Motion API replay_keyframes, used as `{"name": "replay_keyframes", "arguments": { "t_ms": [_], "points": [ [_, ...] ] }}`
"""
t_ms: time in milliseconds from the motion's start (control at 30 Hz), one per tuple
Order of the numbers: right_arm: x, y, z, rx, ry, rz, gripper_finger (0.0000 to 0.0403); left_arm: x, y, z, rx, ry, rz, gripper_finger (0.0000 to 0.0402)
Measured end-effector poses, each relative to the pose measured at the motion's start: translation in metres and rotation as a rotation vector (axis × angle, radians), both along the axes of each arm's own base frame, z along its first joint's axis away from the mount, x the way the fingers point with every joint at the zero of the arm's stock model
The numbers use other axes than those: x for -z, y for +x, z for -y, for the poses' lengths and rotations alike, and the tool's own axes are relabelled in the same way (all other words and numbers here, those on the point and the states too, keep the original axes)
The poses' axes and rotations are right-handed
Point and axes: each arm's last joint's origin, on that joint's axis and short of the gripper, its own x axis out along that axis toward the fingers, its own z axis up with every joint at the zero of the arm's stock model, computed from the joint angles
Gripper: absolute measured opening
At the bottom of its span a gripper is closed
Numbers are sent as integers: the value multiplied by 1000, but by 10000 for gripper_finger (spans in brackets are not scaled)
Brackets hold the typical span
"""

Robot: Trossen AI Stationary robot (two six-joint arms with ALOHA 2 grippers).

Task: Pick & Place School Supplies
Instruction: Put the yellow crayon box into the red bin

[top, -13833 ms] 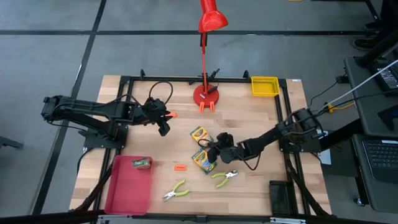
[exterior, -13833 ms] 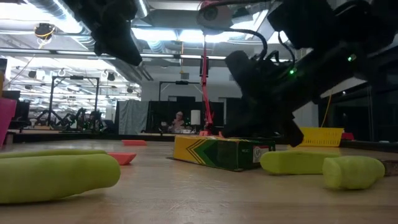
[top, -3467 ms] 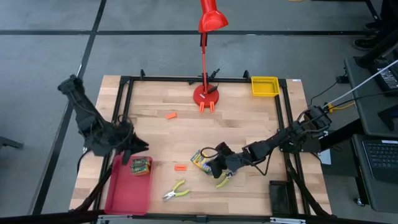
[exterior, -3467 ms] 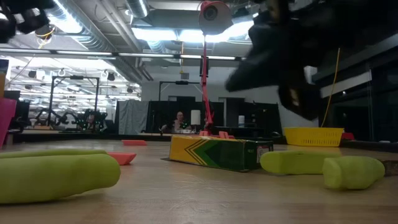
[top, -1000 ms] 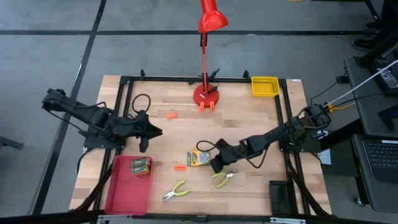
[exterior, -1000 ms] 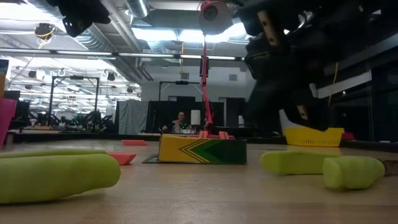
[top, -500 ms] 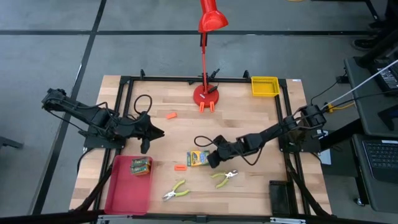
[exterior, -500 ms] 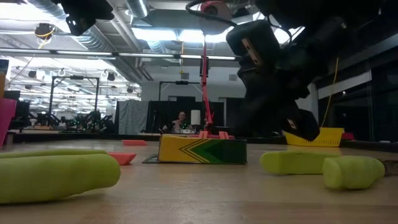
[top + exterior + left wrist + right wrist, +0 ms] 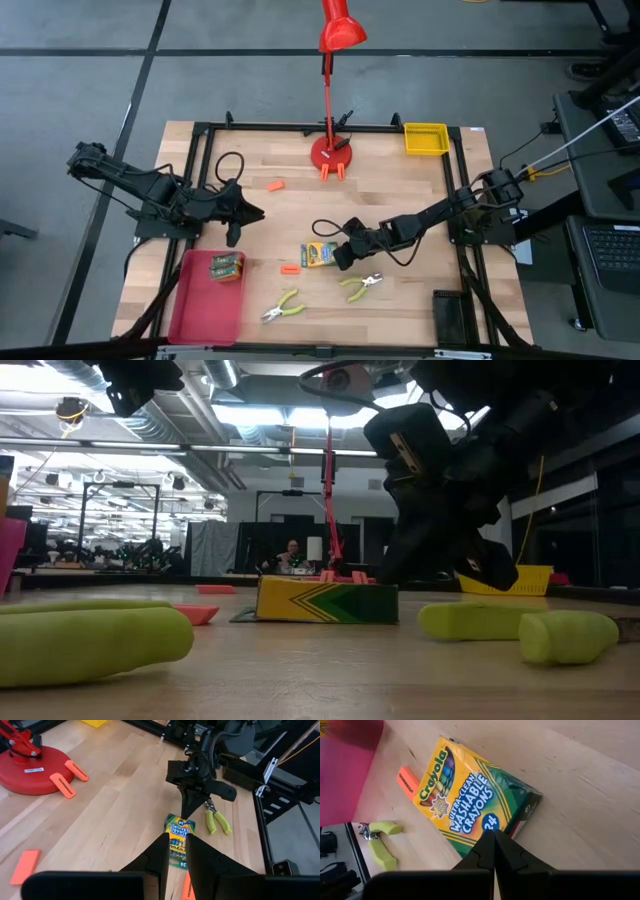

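Observation:
One yellow-and-green crayon box (image 9: 319, 254) (image 9: 470, 795) lies flat on the wood near the table's middle. My right gripper (image 9: 341, 254) (image 9: 493, 834) is shut and low at the box's right end. My left gripper (image 9: 246, 212) (image 9: 176, 839) hovers left of centre, slightly open, holding nothing. Two more crayon boxes lie in the red tray (image 9: 200, 312). Two tools with yellow-green handles (image 9: 283, 307) (image 9: 362, 285) lie near the table's near edge. Orange pieces (image 9: 290, 268) (image 9: 274, 185) lie flat on the wood. My right gripper's shut fingertips stand at the crayon box's right end (image 9: 514, 824), coming from the table's right and slanting down. I cannot tell whether they touch it. The box lies flat on the table.
The tall red lamp (image 9: 331, 152) stands at the far middle with two orange pieces by its base. A yellow bin (image 9: 425, 138) sits in the far right corner. A black frame (image 9: 200, 130) borders the table. People and equipment show in the room behind in the low view.
My right gripper has moved a little toward the near edge and stayed low, beside the crayon box's right end. The box has turned and shifted a little left.

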Motion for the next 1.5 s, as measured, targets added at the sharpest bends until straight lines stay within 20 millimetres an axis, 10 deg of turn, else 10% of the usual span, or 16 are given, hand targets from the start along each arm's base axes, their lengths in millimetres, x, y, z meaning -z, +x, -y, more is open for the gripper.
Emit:
{"name": "replay_keyframes", "arguments": {
  "t_ms": [1500],
  "points": [
    [1,3,0,37,6,27,0,0,0,0,21,18,-4,72]
  ]
}}
